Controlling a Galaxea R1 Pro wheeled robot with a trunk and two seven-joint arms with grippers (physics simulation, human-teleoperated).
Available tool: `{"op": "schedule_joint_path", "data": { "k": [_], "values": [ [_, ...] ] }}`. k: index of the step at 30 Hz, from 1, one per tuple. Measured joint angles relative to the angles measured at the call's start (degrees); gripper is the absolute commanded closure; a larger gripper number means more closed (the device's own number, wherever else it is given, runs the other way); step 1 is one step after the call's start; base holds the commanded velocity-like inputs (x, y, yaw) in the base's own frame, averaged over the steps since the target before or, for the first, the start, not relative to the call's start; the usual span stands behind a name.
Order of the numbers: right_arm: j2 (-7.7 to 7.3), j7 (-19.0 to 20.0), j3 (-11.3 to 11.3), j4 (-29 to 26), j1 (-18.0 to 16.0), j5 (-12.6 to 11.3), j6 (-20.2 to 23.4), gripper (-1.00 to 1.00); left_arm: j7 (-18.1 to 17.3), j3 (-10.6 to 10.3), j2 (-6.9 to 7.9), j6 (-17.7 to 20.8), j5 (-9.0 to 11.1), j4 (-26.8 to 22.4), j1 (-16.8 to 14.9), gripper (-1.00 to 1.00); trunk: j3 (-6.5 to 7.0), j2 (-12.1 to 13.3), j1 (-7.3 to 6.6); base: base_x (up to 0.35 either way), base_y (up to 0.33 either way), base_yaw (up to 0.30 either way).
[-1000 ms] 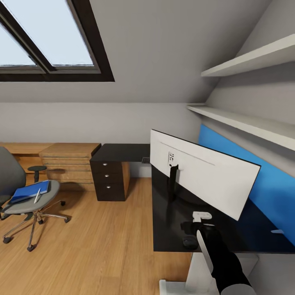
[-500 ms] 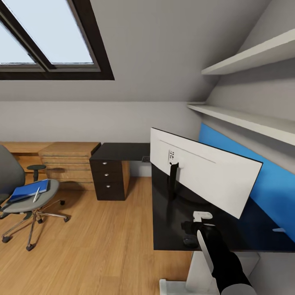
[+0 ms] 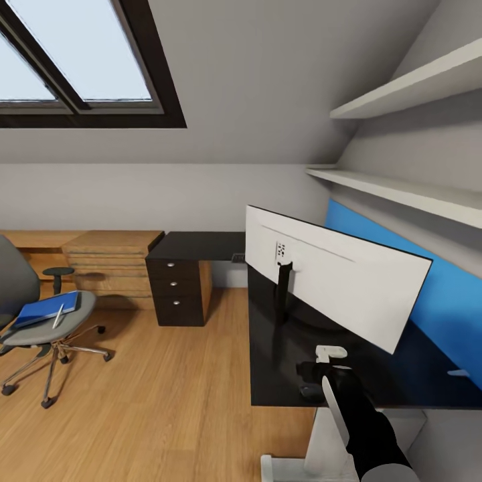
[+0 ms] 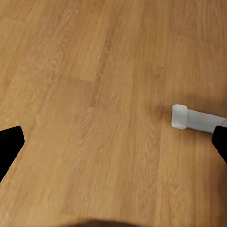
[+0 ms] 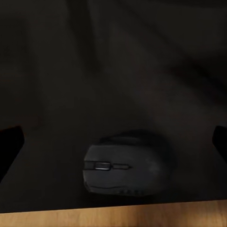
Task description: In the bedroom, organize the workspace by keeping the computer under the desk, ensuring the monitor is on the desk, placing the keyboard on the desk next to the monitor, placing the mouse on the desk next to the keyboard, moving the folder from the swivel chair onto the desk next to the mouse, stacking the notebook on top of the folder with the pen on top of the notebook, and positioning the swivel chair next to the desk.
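Dark grey plastic, the mouse [image 5: 124, 166] lies on the black desk [image 3: 268, 361] close to its near edge, right below the right gripper [image 5: 116, 137]. In the right wrist view the two fingertips stand wide apart at either side of the frame, with nothing between them but the mouse beneath; the hand is open and empty. The left gripper [image 4: 113, 142] is likewise spread wide and empty over the wood floor [image 4: 85, 94].

The mouse looks light and rigid, with a smooth rounded shell that could slip out of a pinch across the top. The better hold, I judge, is across its two long sides, low down, jaws closing squarely.

The monitor [image 3: 335, 284] stands on the desk, white back toward the camera. The folder [image 3: 47, 309] with the pen [image 3: 58, 316] on it lies on the chair [image 3: 40, 328] seat, well apart from the desk.
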Motion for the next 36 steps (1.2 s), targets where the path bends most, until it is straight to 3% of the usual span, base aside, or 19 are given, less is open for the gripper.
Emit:
{"op": "schedule_joint_path", "data": {
  "k": [32, 36],
  "values": [
    [-0.48, -0.03, -0.17, 3.53, -0.04, 0.01, -0.16, -1.0, -0.02, -0.06, 0.0, 0.0, -0.01, 0.0, -0.01, -1.0, -5.75, -12.84, 7.03, 0.0, 0.0, 0.0],
    [-0.49, -0.03, -0.17, 3.72, -0.07, 0.03, -0.17, -1.0, -0.02, -0.07, 0.0, 0.0, -0.01, -0.02, 0.0, -1.0, -5.76, -12.86, 7.04, 0.0, 0.0, 0.0]
  ]
}}
